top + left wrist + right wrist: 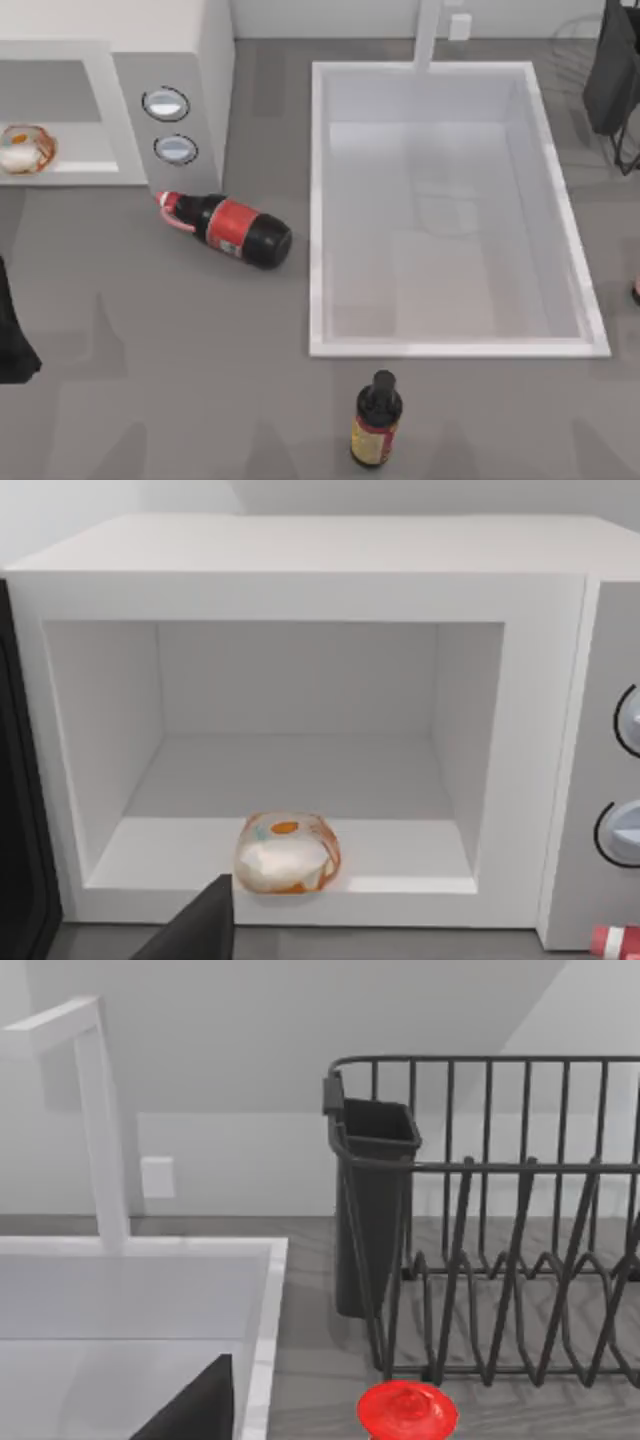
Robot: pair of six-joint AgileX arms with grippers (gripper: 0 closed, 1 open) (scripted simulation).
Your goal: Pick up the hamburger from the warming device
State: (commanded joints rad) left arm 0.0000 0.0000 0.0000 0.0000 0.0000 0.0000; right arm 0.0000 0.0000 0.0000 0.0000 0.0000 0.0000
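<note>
hamburger (pixel 25 149) in warming device (pixel 120 100) cavity | cola bottle (pixel 226 227) lying beside sink (pixel 318 200) | dark bottle (pixel 376 418) upright

Cola bottle (pixel 227 227) lying beside sink (pixel 320 200); dark bottle (pixel 376 419) upright below sink.

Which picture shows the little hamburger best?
The left wrist view: the hamburger sits in plain sight at the front of the microwave cavity. The top view catches it small, at the left edge. The right wrist view faces the sink and rack.

Count: one hamburger (pixel 287 854), one warming device (pixel 150 60) with two dials (pixel 166 104), two bottles (pixel 228 227), one sink basin (pixel 450 345), one dish rack (pixel 500 1220), one red cap (pixel 408 1410).
</note>
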